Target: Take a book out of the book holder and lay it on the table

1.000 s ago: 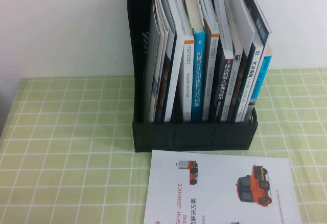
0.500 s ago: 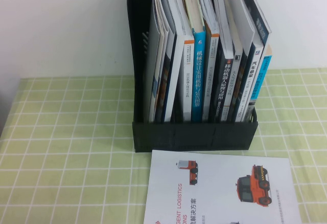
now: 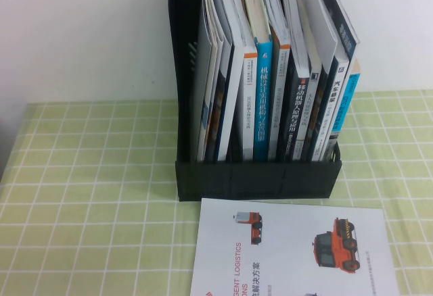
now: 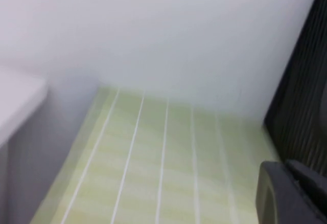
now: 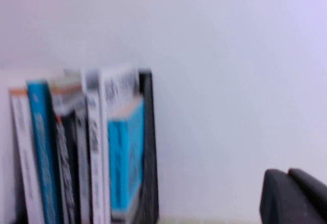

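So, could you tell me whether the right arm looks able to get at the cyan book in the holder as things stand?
Probably yes: the book stands outermost on the right of the book holder, its edge exposed, facing the shut right gripper.

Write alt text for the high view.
A black book holder packed with upright books, the cyan-spined book at its right end, stands on a green grid-cloth table. A white brochure lies in front; neither gripper shows.

Your high view cuts the book holder [image 3: 257, 178] off at its top, and the white brochure [image 3: 291, 249] at the bottom edge. The book [image 3: 346, 100] shows only its cyan spine. Each wrist view catches just a dark corner of its gripper, blurred.
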Robot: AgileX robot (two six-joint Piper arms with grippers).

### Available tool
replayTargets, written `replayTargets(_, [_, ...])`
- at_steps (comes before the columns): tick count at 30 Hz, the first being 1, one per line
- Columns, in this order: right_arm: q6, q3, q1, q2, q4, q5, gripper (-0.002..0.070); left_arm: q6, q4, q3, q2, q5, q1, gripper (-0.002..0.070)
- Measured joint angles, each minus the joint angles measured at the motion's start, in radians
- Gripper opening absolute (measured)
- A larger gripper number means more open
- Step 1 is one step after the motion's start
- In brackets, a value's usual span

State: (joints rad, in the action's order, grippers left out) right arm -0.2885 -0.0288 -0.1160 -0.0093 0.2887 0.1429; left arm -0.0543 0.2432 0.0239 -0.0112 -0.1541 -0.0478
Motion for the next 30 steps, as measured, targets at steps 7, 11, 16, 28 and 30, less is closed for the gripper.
replayTargets(7, [-0.01, 0.0, 0.0, 0.0, 0.004, 0.263, -0.0002, 0.0, 0.209, 0.0, 0.0, 0.436, 0.0, -0.0002])
replayTargets(11, [-0.045, 0.0, 0.0, 0.0, -0.002, 0.285, -0.0002, 0.0, 0.249, 0.0, 0.0, 0.585, 0.0, -0.0002])
replayTargets(16, [-0.026, 0.0, 0.0, 0.0, -0.05, 0.386, -0.0002, -0.107, 0.256, 0.0, 0.0, 0.689, 0.0, -0.0002])
replayTargets(28, [-0.033, 0.446, 0.0, 0.013, -0.247, 0.373, -0.0002, -0.338, 0.248, -0.252, 0.001, 0.743, 0.0, -0.0002])
replayTargets(30, [-0.015, 0.597, 0.0, 0.061, -0.229, 0.257, -0.0002, -0.311, 0.203, -0.397, 0.031, 0.6, 0.0, -0.0002])
